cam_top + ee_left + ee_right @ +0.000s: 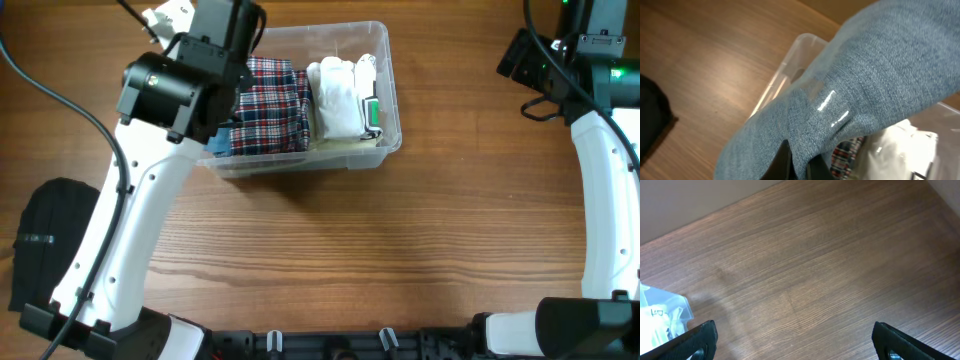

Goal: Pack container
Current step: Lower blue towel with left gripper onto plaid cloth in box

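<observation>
The clear plastic container stands at the back middle of the table. It holds a folded plaid cloth and white items with a small green-marked piece. My left gripper is shut on blue denim cloth, held over the container's left end; a bit of the denim shows under the arm. The container's rim shows in the left wrist view. My right gripper is open and empty over bare wood at the far right; a corner of the container shows in its view.
A black cloth lies at the table's left edge and shows in the left wrist view. Cables run over the back left. The right arm's base stands at the front right.
</observation>
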Available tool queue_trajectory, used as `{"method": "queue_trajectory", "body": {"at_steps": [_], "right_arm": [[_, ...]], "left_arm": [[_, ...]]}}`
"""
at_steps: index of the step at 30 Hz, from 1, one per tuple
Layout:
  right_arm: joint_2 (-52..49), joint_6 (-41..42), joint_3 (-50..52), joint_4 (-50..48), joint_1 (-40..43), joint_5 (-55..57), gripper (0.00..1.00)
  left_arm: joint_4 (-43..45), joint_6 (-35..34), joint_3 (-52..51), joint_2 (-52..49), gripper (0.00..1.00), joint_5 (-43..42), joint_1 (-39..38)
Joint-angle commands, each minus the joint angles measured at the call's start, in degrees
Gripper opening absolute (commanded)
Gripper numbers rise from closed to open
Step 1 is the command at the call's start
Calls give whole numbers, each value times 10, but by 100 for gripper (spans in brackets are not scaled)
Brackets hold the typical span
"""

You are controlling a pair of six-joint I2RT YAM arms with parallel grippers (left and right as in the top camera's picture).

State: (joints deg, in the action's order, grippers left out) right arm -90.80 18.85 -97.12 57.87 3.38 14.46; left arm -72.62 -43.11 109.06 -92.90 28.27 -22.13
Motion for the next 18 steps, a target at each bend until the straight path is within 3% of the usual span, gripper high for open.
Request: {"method": "queue_trajectory", "body": {"at_steps": [1, 12, 18], "right_arm": [[7, 7, -7, 0, 0, 9, 100], [7, 7, -7, 0, 0, 9, 100], [7, 7, -7, 0, 0, 9, 100]], "left_arm": [[3, 9, 20, -6, 4, 0, 26], [65, -9, 20, -81, 4, -76, 43], [36, -5, 20, -82, 4, -89, 65]]}}
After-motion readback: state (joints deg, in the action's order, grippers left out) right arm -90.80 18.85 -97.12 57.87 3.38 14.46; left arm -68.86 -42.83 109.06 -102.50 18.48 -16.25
